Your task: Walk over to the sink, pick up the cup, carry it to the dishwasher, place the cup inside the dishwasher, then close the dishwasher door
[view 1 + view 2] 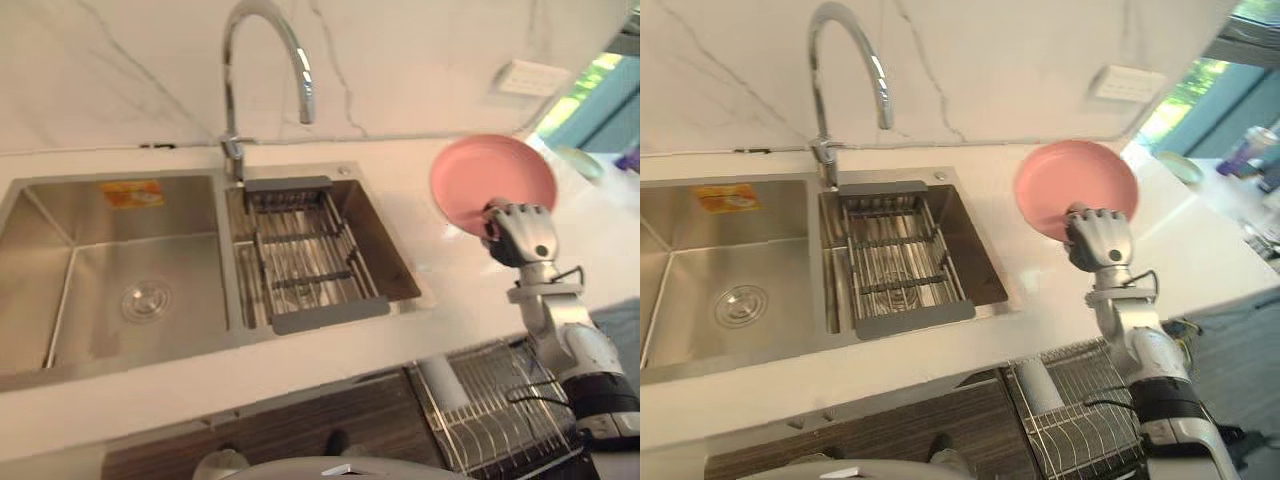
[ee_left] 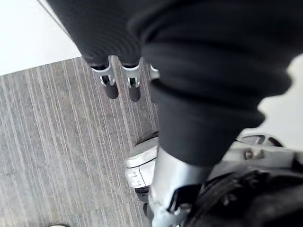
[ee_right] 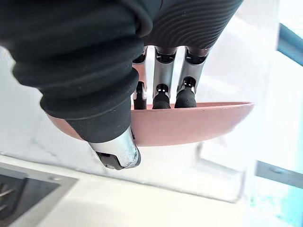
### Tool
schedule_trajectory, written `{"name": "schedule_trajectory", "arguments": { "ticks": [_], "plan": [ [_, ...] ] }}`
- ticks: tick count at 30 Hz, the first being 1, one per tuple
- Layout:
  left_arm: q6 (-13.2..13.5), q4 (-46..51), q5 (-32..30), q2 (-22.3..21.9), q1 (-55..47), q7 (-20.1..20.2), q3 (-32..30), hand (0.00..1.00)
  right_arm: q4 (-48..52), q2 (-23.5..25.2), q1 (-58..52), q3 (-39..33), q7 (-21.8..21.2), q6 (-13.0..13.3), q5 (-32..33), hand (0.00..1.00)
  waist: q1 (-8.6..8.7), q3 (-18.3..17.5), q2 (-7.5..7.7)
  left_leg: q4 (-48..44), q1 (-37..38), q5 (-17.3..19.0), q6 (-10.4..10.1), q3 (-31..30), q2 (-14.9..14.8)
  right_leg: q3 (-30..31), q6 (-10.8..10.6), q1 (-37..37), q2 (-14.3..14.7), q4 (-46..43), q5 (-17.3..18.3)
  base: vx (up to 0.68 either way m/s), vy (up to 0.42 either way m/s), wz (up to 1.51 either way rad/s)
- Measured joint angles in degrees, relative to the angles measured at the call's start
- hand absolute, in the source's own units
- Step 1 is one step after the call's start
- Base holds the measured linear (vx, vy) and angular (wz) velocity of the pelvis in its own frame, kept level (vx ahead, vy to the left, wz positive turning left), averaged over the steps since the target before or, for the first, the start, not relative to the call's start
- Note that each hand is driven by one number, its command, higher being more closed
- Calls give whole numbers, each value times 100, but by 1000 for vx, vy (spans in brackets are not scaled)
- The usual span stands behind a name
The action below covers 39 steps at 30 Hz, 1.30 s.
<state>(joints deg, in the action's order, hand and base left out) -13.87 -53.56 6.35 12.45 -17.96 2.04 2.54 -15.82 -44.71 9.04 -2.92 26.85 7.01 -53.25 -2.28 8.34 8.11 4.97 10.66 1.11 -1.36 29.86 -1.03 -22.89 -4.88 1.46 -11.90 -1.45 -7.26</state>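
Fingers point(image 3: 162, 101) of the right hand point(image 1: 520, 235) pinch the pink plate point(image 1: 485, 180) only at its rim, so it may slip onto the counter point(image 1: 330, 360).

Sink point(image 1: 60, 230) w/ rack point(image 1: 305, 255) in rt basin, plate point(image 1: 480, 180) further rt

It was a kitchen: a steel double sink point(image 1: 60, 230) sat in a white bench point(image 1: 200, 385), a curved tap point(image 1: 229, 90) behind the sink, a wire dishwasher rack point(image 1: 490, 400) below it.
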Motion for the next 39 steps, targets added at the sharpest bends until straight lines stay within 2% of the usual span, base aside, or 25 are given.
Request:
{"name": "schedule_trajectory", "arguments": {
  "ticks": [5, 7, 8, 9, 11, 12, 14, 15, 16, 17, 18, 19, 20, 21, 24, 30, 35, 39],
  "plan": [
    [-180, -1, 22, 53, -85, 4, -15, 0, 181, -132, -506, -474, 59, 0, 421, 100, 228, -66, 115, -34, 190, 106, -16, 504, 59, 338, 172, -278, -13, -185, 106, 2, 40, -53],
    [-209, -1, 30, 55, -108, 9, -27, 0, 179, -134, -617, -540, 82, 15, 562, 100, 247, -108, 127, -37, 264, 156, -51, 779, 28, 103, 558, -370, -24, -252, 235, 38, 68, -79],
    [-246, -2, 26, 55, -121, 11, -26, 0, 168, -134, -731, -601, 104, 41, 596, 100, 269, -114, 143, -37, 291, 186, -72, 958, -23, -280, 851, -388, -72, -310, 355, 29, 61, -69],
    [-256, -2, 29, 55, -122, 12, -30, 0, 160, -134, -787, -642, 115, 63, 621, 100, 286, -119, 150, -37, 300, 201, -76, 1032, -48, -398, 921, -404, -98, -333, 367, 37, 66, -78],
    [-328, -3, 43, 104, -160, 15, -89, 0, 134, -134, -1043, -688, 224, 139, 689, 100, 399, -188, 283, -38, 255, 275, -95, 1269, -45, -796, 1059, -489, -229, -451, 372, 27, 57, -57],
    [-368, -4, 61, 106, -174, 15, -132, 0, 134, -134, -1113, -696, 248, 159, 690, 100, 437, -201, 297, -40, 257, 297, -90, 1296, -55, -906, 1147, -510, -258, -501, 430, 38, 43, -34],
    [-453, 2, 375, 128, -141, -26, -280, 0, 120, -83, -1280, -706, 270, 192, 834, 100, 551, -196, 312, -686, 19, 606, -41, 1389, -345, -1333, 1827, -558, -314, -747, 831, 105, 19, -23],
    [-479, 1, 447, 143, -123, -50, -284, 0, 114, -73, -1281, -706, 271, 196, 868, 100, 567, -196, 313, -956, -72, 758, -46, 1403, -445, -1377, 1850, -554, -313, -765, 820, 154, -1, -19],
    [-541, 3, 589, 195, -85, -54, -299, 0, 104, -72, -1281, -707, 327, 205, 946, 100, 572, -186, 301, -1624, -287, 1142, -68, 1406, -680, -1377, 1700, -560, -316, -749, 502, 169, -14, -1],
    [-577, 19, 662, 254, -59, -46, -370, 0, 3, 20, -1259, -728, 402, 205, 1070, 100, 620, -173, 291, -2234, -539, 1457, -99, 1356, -964, -1364, 1324, -565, -275, -718, 61, 138, -14, 16],
    [-630, 23, 712, 302, -51, -27, -378, 0, -97, 144, -1218, -723, 445, 196, 1122, 100, 630, -160, 285, -2416, -714, 1481, -111, 1284, -1082, -1374, 1160, -636, -197, -693, -152, 109, -23, -6],
    [-624, 36, 897, 259, 21, -76, -524, 0, -343, 275, -1008, -667, 454, 177, 1143, 100, 466, -101, 262, -2746, -817, 1581, -155, 1350, -1364, -1313, 900, -780, -9, -671, -424, 44, -26, -31],
    [-624, 22, 1051, 167, 74, -164, -601, 0, -583, 379, -806, -665, 469, 160, 1220, 100, 378, -29, 170, -2972, -882, 1660, -171, 1408, -1535, -1248, 895, -769, 108, -562, -449, 43, -53, -43],
    [-625, 9, 1063, 97, 96, -217, -627, 0, -686, 393, -724, -665, 496, 129, 1286, 100, 346, -16, 185, -3029, -903, 1699, -166, 1397, -1588, -1241, 862, -744, 141, -531, -474, -11, -51, -23],
    [-602, -3, 1153, -25, 153, -314, -697, 0, -813, 603, -557, -670, 654, 28, 1451, 100, 273, 164, -3, -3272, -1017, 1911, -193, 1441, -1764, -1172, 592, -718, 257, -283, -676, -108, -34, -19],
    [-494, -5, 1152, -69, 255, -317, -715, 0, -1229, 925, -659, -697, 707, -231, 1517, 100, 271, 413, -170, -3287, -1059, 1797, -189, 1428, -1769, -1181, 552, -744, 224, -324, -518, -22, 12, 1],
    [-468, -2, 1146, -84, 355, -307, -711, 0, -1269, 1251, -654, -895, 723, -299, 1571, 100, 285, 573, -202, -3143, -1156, 1624, -129, 1412, -1607, -1199, 531, -883, 138, -292, -413, 47, -11, 3],
    [-448, 5, 1147, -110, 453, -287, -711, 0, -1457, 1278, -591, -917, 744, -359, 1578, 100, 259, 773, -220, -3028, -1192, 1553, -74, 1394, -1431, -1216, 471, -940, -5, -324, -372, -25, 9, 7]
  ]
}}
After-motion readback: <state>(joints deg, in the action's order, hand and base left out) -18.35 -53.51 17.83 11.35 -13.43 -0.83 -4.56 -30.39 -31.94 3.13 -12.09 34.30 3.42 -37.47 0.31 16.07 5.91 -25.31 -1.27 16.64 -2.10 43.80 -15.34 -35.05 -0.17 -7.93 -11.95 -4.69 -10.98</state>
